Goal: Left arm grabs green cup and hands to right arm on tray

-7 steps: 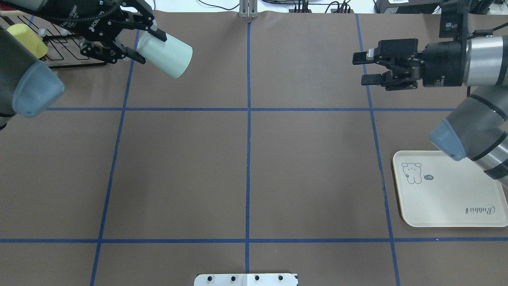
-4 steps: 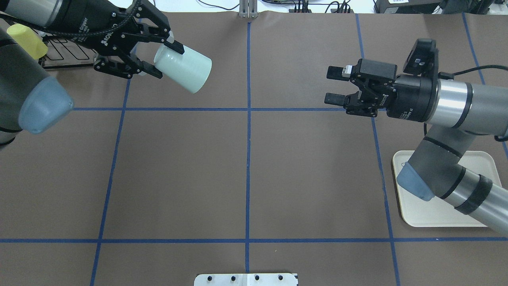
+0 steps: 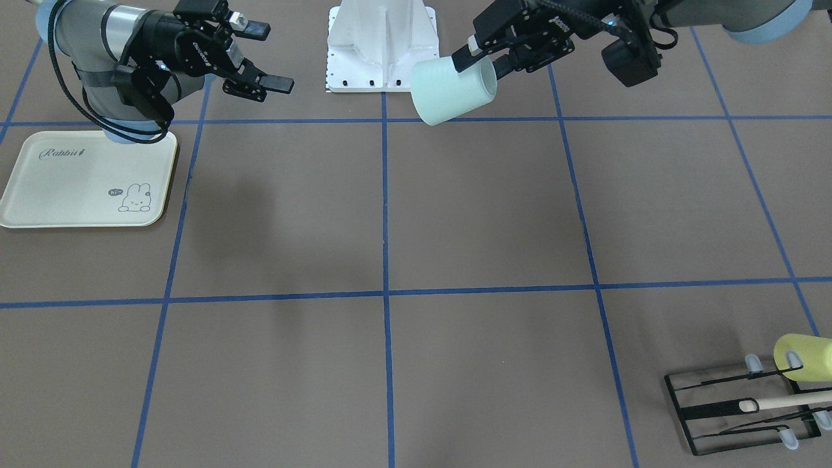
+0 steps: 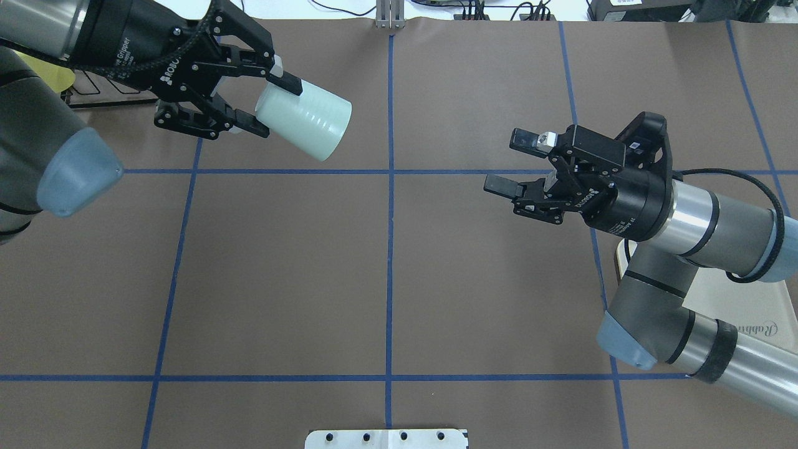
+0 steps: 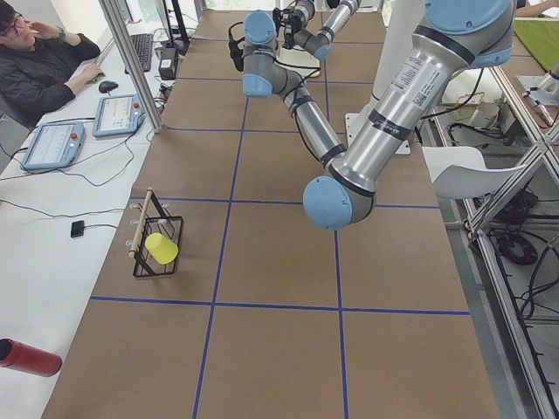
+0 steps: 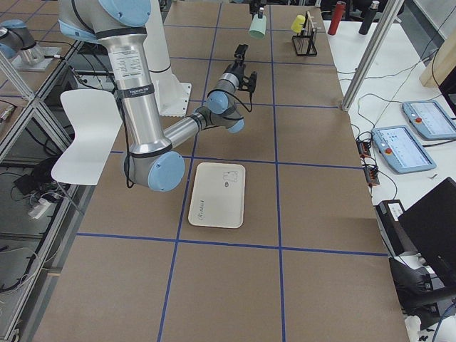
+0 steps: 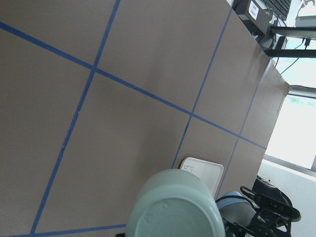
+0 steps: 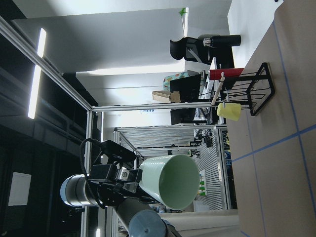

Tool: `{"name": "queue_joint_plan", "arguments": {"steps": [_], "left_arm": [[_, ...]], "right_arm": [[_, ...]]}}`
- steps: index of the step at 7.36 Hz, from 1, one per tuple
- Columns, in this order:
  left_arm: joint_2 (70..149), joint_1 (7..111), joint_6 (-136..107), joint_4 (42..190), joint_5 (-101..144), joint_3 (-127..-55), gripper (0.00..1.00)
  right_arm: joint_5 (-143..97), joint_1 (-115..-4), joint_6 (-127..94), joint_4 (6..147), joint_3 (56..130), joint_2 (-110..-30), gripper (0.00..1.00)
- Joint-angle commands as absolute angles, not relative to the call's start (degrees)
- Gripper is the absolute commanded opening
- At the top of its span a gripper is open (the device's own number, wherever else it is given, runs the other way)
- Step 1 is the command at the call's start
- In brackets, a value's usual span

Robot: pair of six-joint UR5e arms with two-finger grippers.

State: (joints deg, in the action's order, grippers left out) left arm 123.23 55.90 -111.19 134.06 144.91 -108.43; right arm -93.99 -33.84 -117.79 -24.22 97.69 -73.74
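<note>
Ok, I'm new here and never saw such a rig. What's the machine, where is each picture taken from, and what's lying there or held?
It's a two-armed robot at a brown table taped with blue lines. Views: one from above behind the robot, one from across the table, two from its ends, one from each wrist. The left gripper holds a green cup sideways in the air, mouth toward the open, empty right gripper. On the table lie a cream tray and a black wire rack carrying a yellow cup.

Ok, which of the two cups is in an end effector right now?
The green cup, held sideways in mid-air by the left end effector. The yellow cup is on the black wire rack, away from both arms.
</note>
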Motion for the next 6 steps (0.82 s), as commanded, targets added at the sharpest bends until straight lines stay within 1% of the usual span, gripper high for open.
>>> {"name": "queue_joint_plan", "arguments": {"steps": [1,3,5,6], "left_arm": [[123.2,54.4,-111.5,142.3,145.3,-107.3,0.29],[123.2,52.3,-116.7,150.4,145.0,-107.3,0.29],[123.3,51.9,-118.7,151.3,144.5,-107.4,0.29],[123.3,51.9,-118.8,151.3,144.5,-107.4,0.29]], "right_arm": [[-92.8,-33.5,-120.3,-27.7,98.2,-73.7,0.99],[-90.9,-32.5,-122.2,-28.6,99.6,-73.7,0.99],[-87.0,-29.2,-122.9,-27.3,101.5,-72.8,0.99],[-84.7,-27.2,-122.4,-25.9,101.1,-70.2,0.99]]}}
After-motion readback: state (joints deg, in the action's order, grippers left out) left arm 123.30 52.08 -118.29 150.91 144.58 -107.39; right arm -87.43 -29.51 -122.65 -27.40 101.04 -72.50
